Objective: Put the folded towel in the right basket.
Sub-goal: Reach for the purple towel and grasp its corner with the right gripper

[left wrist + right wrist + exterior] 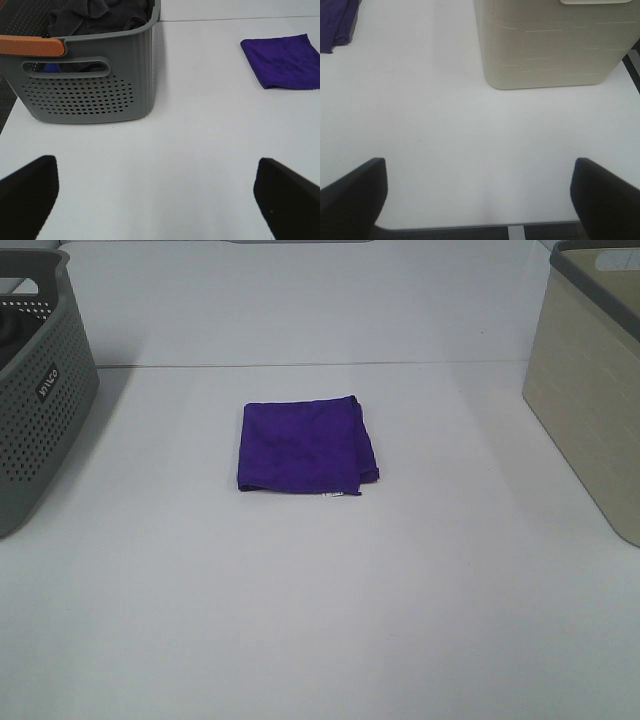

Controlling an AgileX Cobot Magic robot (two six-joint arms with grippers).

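A folded purple towel (pixel 305 445) lies flat in the middle of the white table; it also shows in the left wrist view (pixel 284 67) and partly in the right wrist view (pixel 337 22). The beige right basket (pixel 590 380) stands at the table's right edge; its wall shows in the right wrist view (pixel 550 42). Neither arm shows in the exterior high view. My left gripper (pixel 160 200) is open and empty above bare table, well away from the towel. My right gripper (pixel 480 200) is open and empty near the table's front edge, short of the basket.
A grey perforated basket (pixel 35 390) stands at the left edge; in the left wrist view (pixel 85 75) it holds dark cloth and has an orange handle (pixel 30 46). The table's front edge (pixel 470 227) shows in the right wrist view.
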